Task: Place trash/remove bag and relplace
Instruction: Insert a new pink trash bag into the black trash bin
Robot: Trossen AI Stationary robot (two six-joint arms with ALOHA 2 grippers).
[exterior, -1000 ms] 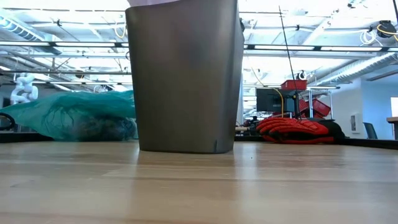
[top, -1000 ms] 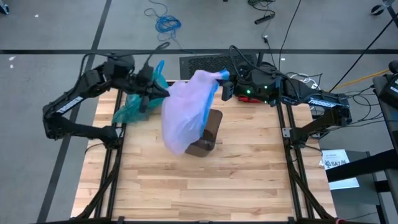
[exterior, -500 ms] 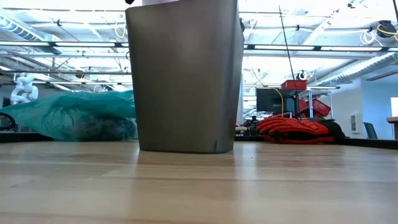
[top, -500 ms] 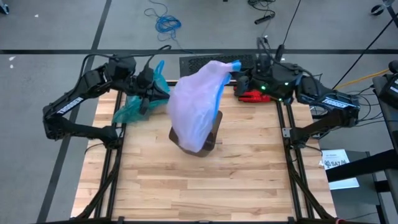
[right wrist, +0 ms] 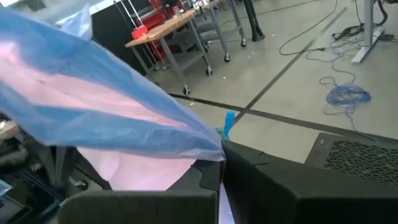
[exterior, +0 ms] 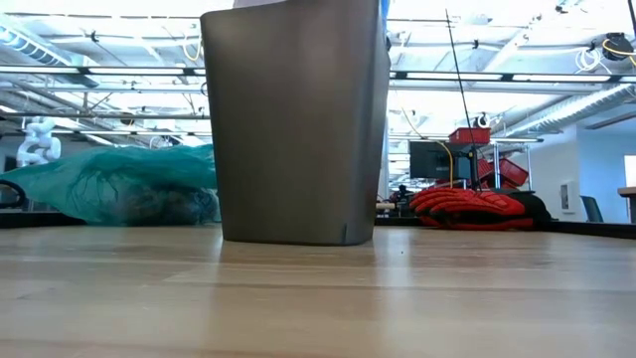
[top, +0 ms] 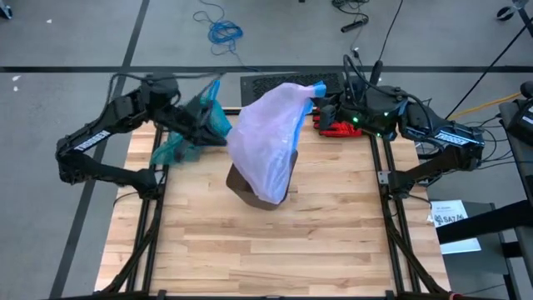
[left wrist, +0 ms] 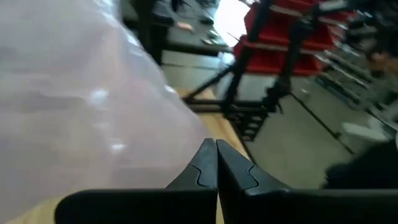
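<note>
Pink-lilac film, blue at its edge: from the high view, my right gripper (top: 319,104) is pinched on the blue hem of the new liner (top: 265,142) near the desk's far edge, right of centre, and the liner hangs billowed over the bin (top: 286,179) at mid-desk. My left gripper (top: 218,133) sits at the liner's left flank, clenched; I cannot tell from here whether it has film. The teal bag (top: 179,143) lies at the far left corner of the desk (top: 250,258).

Low view: the bin (exterior: 295,124) stands upright; the teal bag (exterior: 119,184), dark wads inside, rests behind it to the left, apart from it.

Left wrist view: my fingers (left wrist: 208,168) are closed tip to tip, the liner (left wrist: 81,99) just beside them. I judge nothing is caught.

Right wrist view: the blue hem (right wrist: 106,121) runs into my closed jaws.

Risks, as I judge them: held at one point only, the mouth will not spread over the rim; the liner may drape shut or slip off. Dragging film could tip the bin. The thin hem may tear.
</note>
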